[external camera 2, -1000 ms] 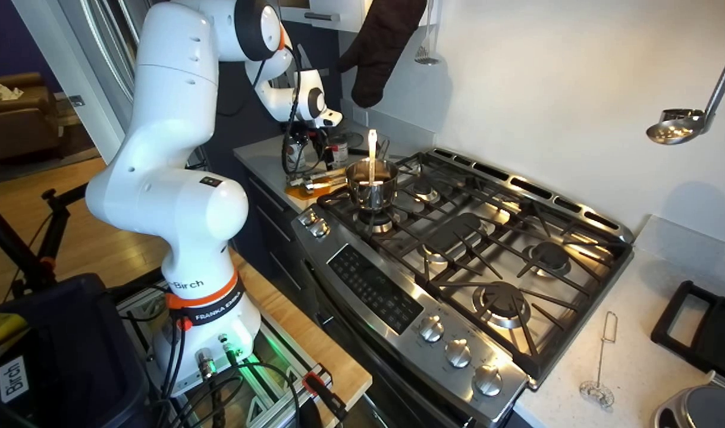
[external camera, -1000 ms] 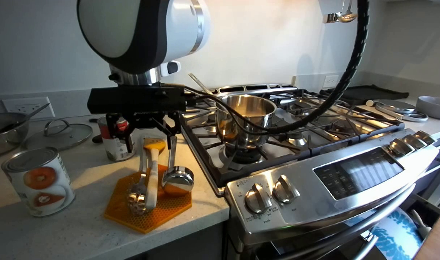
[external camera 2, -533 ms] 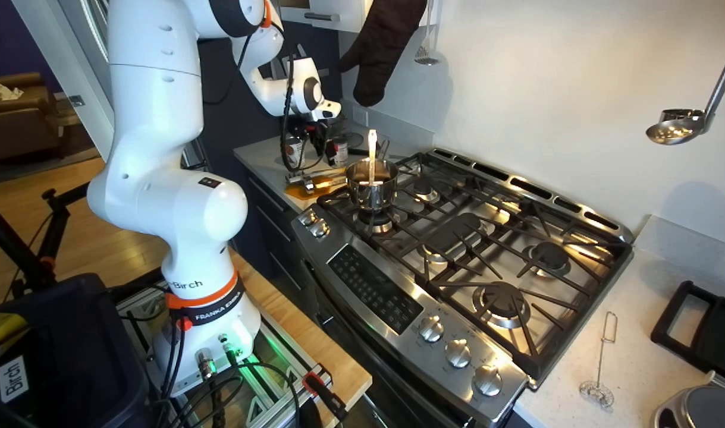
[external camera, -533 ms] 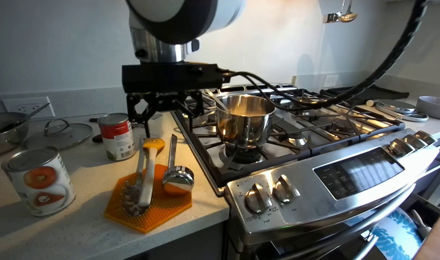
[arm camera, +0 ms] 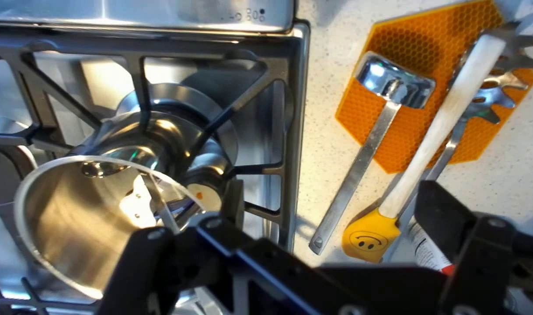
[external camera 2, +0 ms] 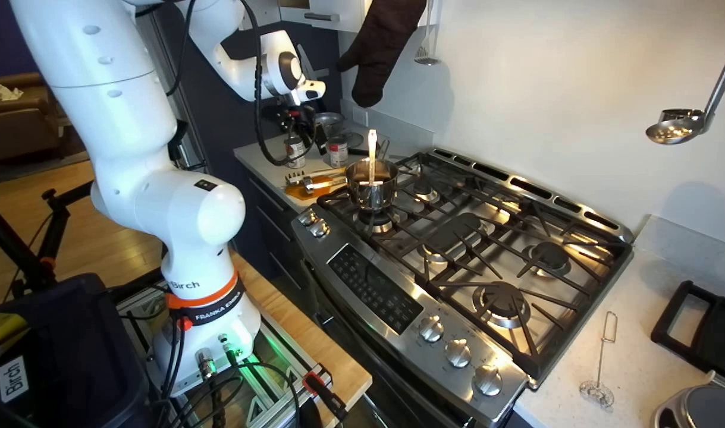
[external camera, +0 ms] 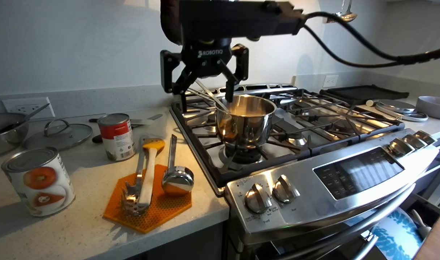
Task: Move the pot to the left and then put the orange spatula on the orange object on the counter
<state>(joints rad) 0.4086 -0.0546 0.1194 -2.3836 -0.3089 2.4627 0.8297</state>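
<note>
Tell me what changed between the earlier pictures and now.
In an exterior view, the gripper has moved up and right, away from the spatula, its open jaws holding nothing. The spatula and pasta fork have shifted slightly left in that view. The pot, mat and scoop look unmoved.

The gripper [external camera: 207, 98] carries the word ROBOTIQ; the arm [external camera 2: 190, 211], Birch and FRANKA; the dark bin [external camera 2: 82, 359], Birch; the stove [external camera: 310, 209], Front.
</note>
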